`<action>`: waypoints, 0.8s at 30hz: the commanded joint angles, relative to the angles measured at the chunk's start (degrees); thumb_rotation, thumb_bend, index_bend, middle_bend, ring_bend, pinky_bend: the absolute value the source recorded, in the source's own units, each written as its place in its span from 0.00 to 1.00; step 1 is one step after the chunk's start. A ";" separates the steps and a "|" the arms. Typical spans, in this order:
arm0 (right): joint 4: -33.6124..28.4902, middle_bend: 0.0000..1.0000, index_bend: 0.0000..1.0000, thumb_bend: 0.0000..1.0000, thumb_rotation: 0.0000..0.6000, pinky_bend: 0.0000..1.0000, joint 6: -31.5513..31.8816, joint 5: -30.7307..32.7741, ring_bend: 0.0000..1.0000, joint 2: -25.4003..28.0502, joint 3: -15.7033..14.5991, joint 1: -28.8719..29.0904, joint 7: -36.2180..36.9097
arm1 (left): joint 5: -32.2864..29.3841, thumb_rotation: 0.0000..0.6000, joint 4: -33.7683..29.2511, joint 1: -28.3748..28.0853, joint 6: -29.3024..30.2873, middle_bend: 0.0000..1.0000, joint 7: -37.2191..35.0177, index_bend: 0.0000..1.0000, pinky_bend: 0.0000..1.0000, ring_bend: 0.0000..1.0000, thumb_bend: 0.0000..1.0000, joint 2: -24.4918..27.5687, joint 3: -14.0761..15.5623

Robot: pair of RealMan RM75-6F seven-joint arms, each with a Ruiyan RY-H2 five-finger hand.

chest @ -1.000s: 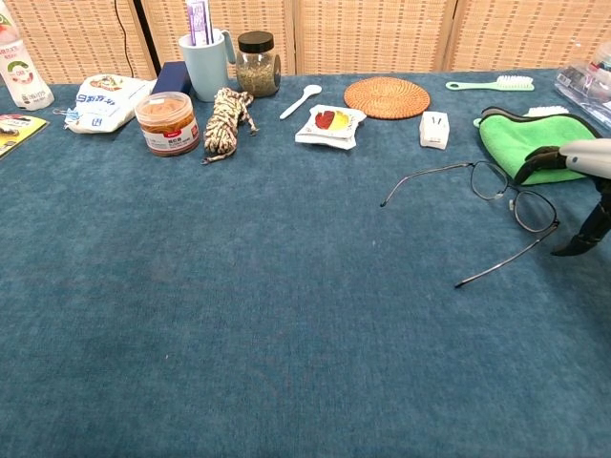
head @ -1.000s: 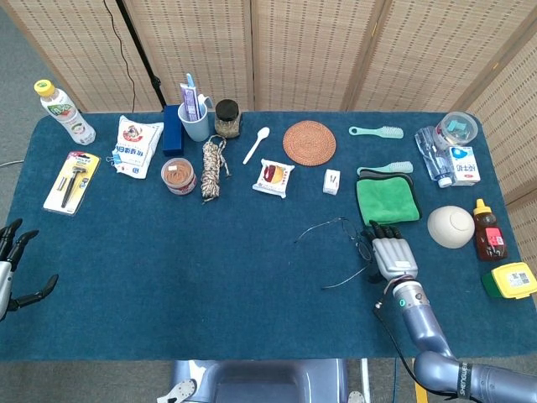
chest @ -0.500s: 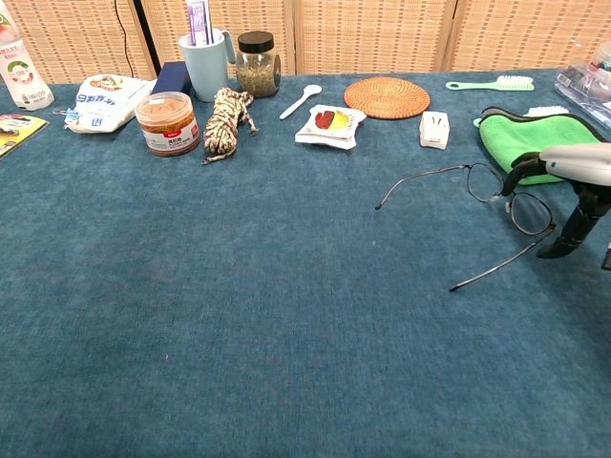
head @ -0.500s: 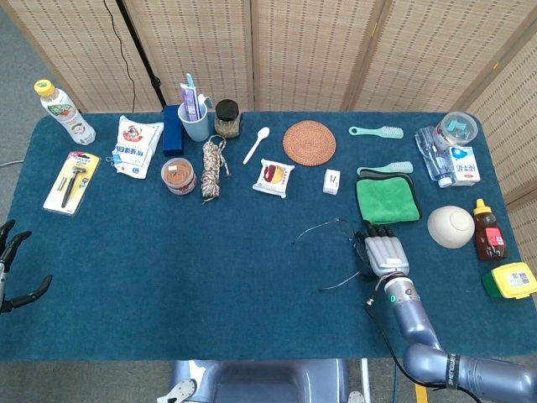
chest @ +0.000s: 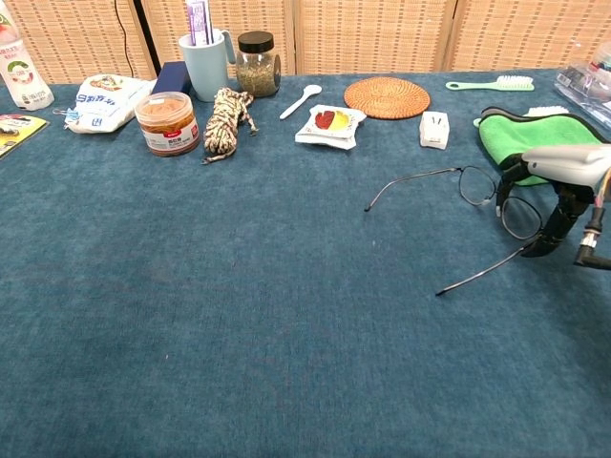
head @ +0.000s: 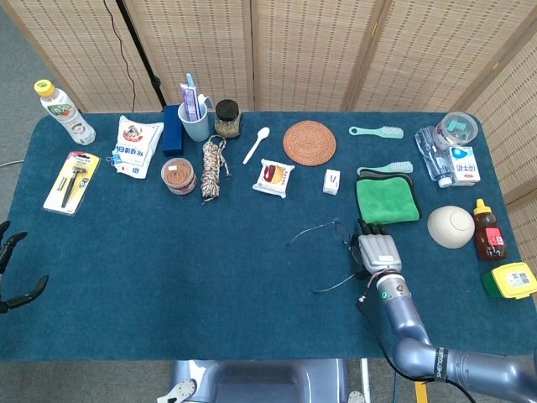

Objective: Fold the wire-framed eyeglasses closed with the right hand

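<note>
Since a second ago the right hand (head: 376, 250) is sitting further left on the blue table cloth (head: 210, 277), and the wire-framed eyeglasses (chest: 482, 215) are lying further left with it, temples open throughout. From where I am standing, the hand is resting palm-down over the right end of the frame, fingers (head: 369, 228) pointing toward the green cloth (head: 387, 198) just beyond. In the chest view, the hand (chest: 563, 191) is curling dark fingers (chest: 549, 234) down around the near lens and hinge, touching the frame; whether it is truly gripping or only pressing against it, I cannot tell. Both temples are splaying out to the left, one toward the table's middle, the other toward the near edge. The lenses are standing just beside the green cloth, well apart from the woven coaster (head: 309, 143) and white spoon (head: 256, 144). The left hand (head: 12, 273) is hanging at the table's far left edge, fingers apart, holding nothing.
</note>
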 commanded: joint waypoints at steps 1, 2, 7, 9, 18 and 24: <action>0.21 0.05 0.37 0.22 1.00 0.00 0.17 0.61 0.00 -0.34 0.10 0.48 -0.22 | -0.02 0.58 0.07 0.00 0.00 0.01 -0.03 0.17 0.03 0.06 0.25 -0.02 -0.02; 0.38 0.06 0.38 0.22 1.00 0.00 0.34 0.84 0.00 -0.52 0.18 0.67 -0.27 | -0.04 0.58 0.11 -0.02 -0.04 0.01 -0.03 0.17 0.03 0.06 0.25 -0.04 -0.05; 0.83 0.09 0.43 0.22 1.00 0.00 0.77 1.58 0.00 -1.01 0.52 1.19 -0.15 | -0.07 0.58 0.13 -0.09 -0.08 0.01 -0.01 0.17 0.03 0.05 0.25 -0.11 -0.13; 1.08 0.11 0.46 0.22 1.00 0.00 0.86 1.73 0.00 -1.20 0.65 1.33 0.16 | -0.07 0.58 0.12 -0.11 -0.12 0.01 0.05 0.17 0.03 0.05 0.25 -0.15 -0.14; 2.25 0.18 0.55 0.22 1.00 0.00 0.47 2.90 0.02 -1.43 1.29 1.90 1.12 | -0.07 0.58 -0.11 -0.17 -0.21 0.01 0.40 0.17 0.03 0.05 0.25 -0.18 -0.14; 3.27 0.22 0.60 0.22 1.00 0.00 -0.42 4.56 0.05 -1.34 1.89 2.62 1.43 | -0.08 0.58 -0.21 -0.18 -0.18 0.01 0.61 0.17 0.03 0.05 0.25 -0.18 -0.17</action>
